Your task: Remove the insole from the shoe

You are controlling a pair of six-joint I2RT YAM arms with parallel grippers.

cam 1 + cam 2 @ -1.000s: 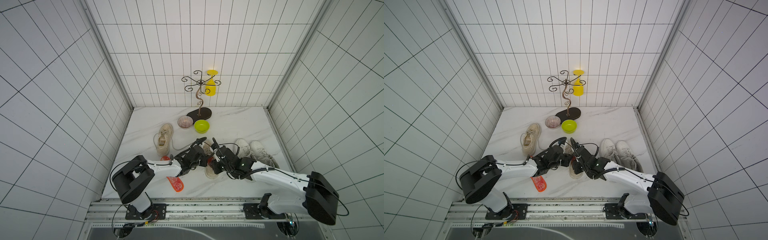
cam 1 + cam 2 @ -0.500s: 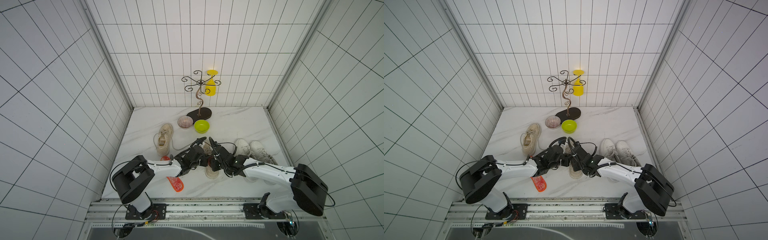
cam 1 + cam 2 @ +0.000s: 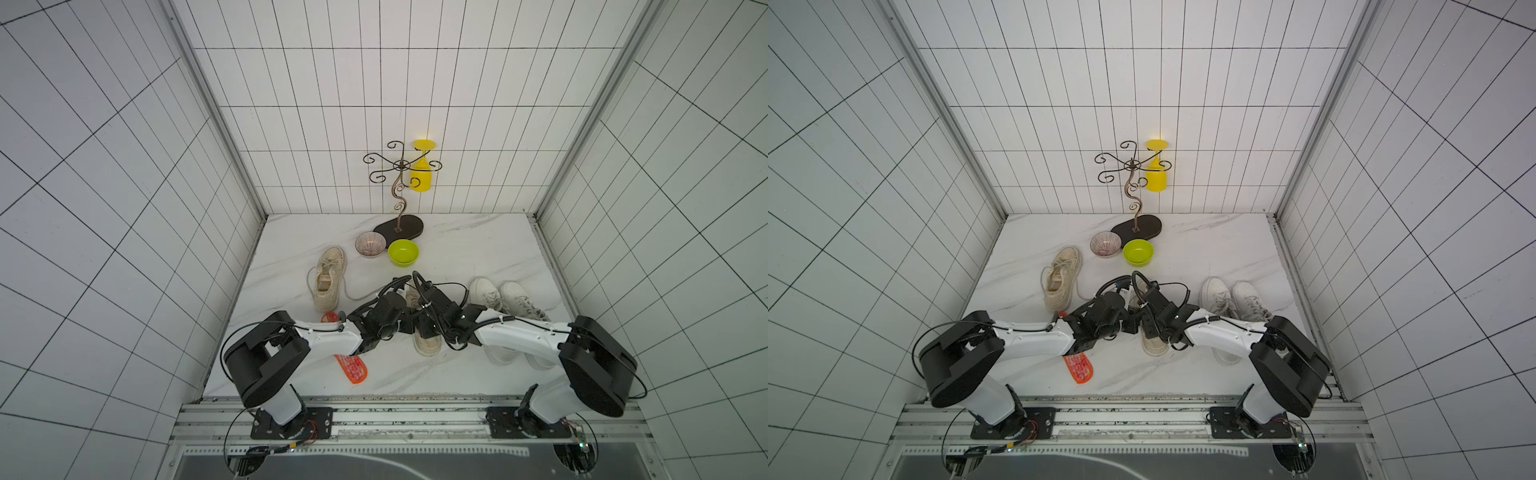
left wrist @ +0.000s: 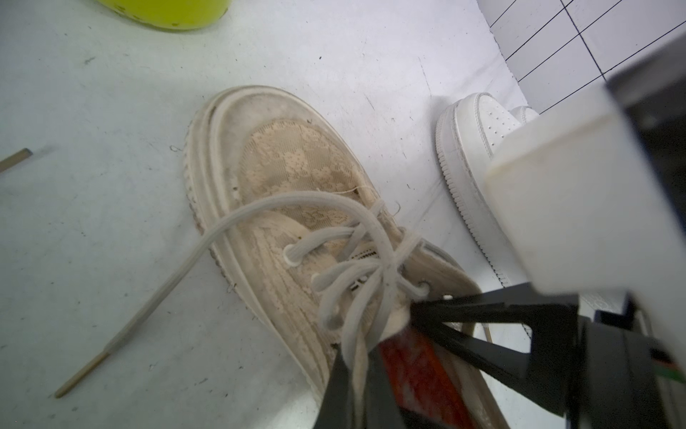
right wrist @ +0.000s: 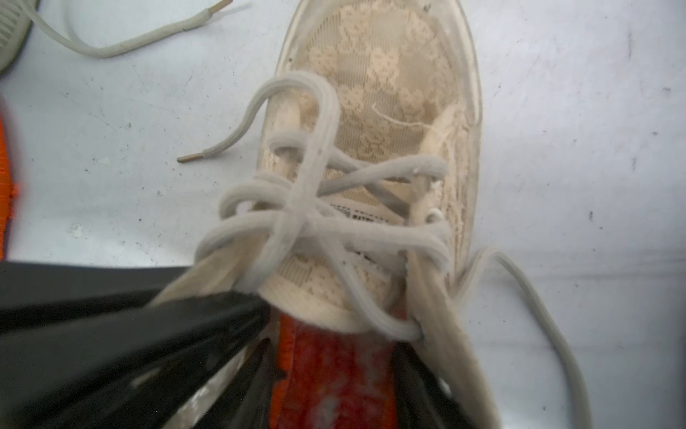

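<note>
A beige lace shoe (image 3: 427, 347) (image 3: 1154, 347) lies in the middle of the floor between both arms, with a red-orange insole (image 5: 330, 375) (image 4: 419, 371) lying inside it. My left gripper (image 4: 356, 356) (image 3: 408, 328) is shut on the shoe's side wall at the opening, with a lace caught beside it. My right gripper (image 5: 334, 349) (image 3: 424, 329) reaches into the opening from the other side. It is open, with one finger on each side of the insole. The top views hide the insole behind the grippers.
A second beige shoe (image 3: 328, 282) lies back left and a loose orange insole (image 3: 351, 368) lies front left. A white sneaker pair (image 3: 503, 299) stands right. A green bowl (image 3: 403, 252), a patterned bowl (image 3: 370, 244) and a wire stand (image 3: 398, 227) holding a yellow cup (image 3: 422, 174) are behind.
My left jaws have closed on the shoe's side wall. My right jaws have spread wider around the insole, and the right arm's elbow has swung in toward the middle.
</note>
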